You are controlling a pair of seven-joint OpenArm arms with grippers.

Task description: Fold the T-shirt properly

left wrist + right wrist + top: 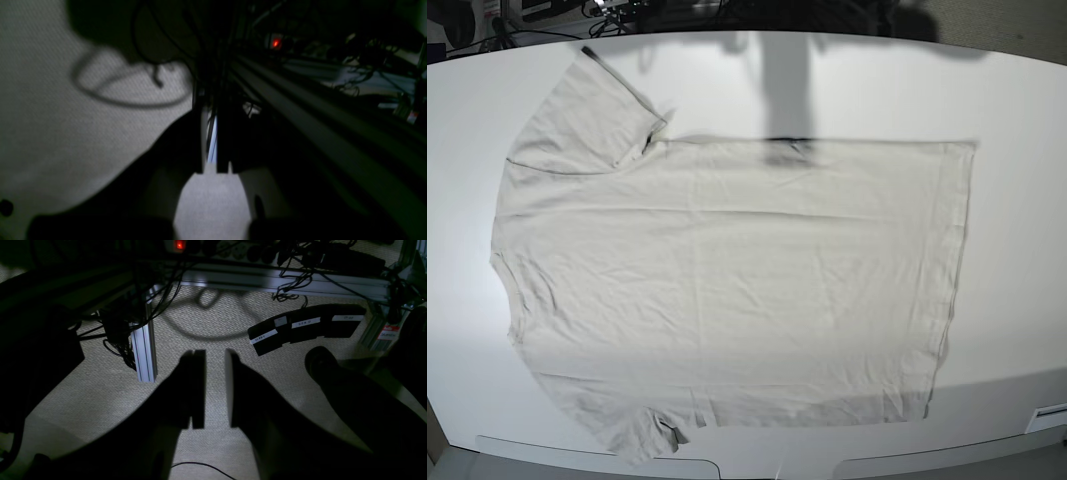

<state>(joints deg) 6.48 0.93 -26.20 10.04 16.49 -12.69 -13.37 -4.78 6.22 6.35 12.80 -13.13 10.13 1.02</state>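
Note:
The T-shirt [727, 270] lies spread flat on the white table [1017, 110] in the base view. It is off-white, with its sleeves at the left and its hem at the right. Neither gripper shows in the base view. Both wrist views look down at the carpeted floor, away from the shirt. My right gripper [215, 355] is open with a narrow gap and holds nothing. My left gripper [213, 193] is a dark silhouette, with carpet showing between its fingers; it looks open and empty.
In the right wrist view, an aluminium frame leg [144, 353] and loose cables hang over the carpet. Labelled black foot pedals [300, 326] lie on it, and a power strip light [180, 244] glows red. An aluminium rail [317, 126] crosses the left wrist view.

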